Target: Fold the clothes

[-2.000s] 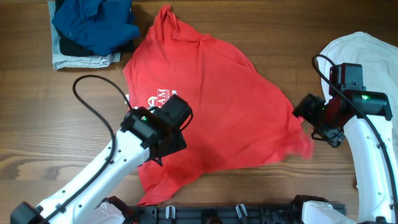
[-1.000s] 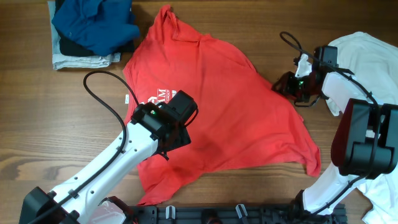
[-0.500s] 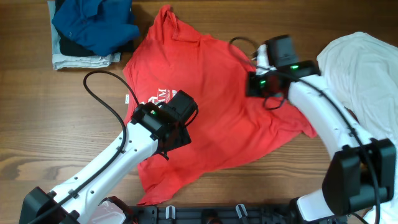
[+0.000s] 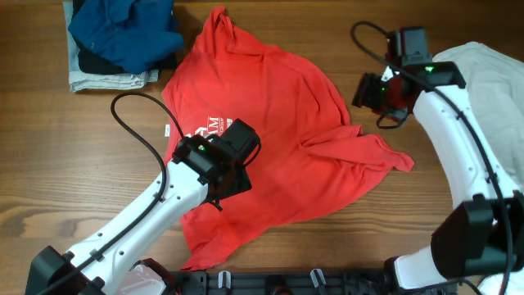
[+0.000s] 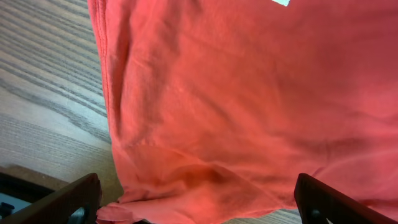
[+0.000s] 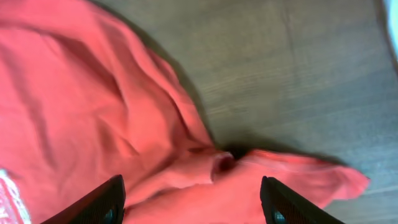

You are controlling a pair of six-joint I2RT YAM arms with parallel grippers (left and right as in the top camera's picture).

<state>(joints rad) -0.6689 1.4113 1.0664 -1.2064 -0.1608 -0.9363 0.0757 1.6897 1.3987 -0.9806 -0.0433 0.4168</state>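
The red T-shirt (image 4: 286, 131) lies spread on the wooden table, white lettering (image 4: 209, 129) near its left side. Its right corner (image 4: 381, 154) lies rumpled and drawn inward. My left gripper (image 4: 225, 168) hovers over the shirt's lower left part. It is wide open in the left wrist view (image 5: 199, 208), with red cloth (image 5: 236, 106) and some bare table below it. My right gripper (image 4: 378, 92) is above the table just off the shirt's right edge. It is open with nothing in it (image 6: 193, 208), over the red folds (image 6: 93, 112). The white shirt (image 4: 491, 82) lies at the far right.
A pile of folded garments with a blue one (image 4: 123, 33) on top sits at the back left. A black rail (image 4: 327, 283) runs along the front edge. The left arm's cable (image 4: 135, 123) loops over the table.
The right gripper dragged the shirt's right corner inward over the shirt, opened and let it go, then moved back to the right. The left arm shifted slightly, then stayed still.
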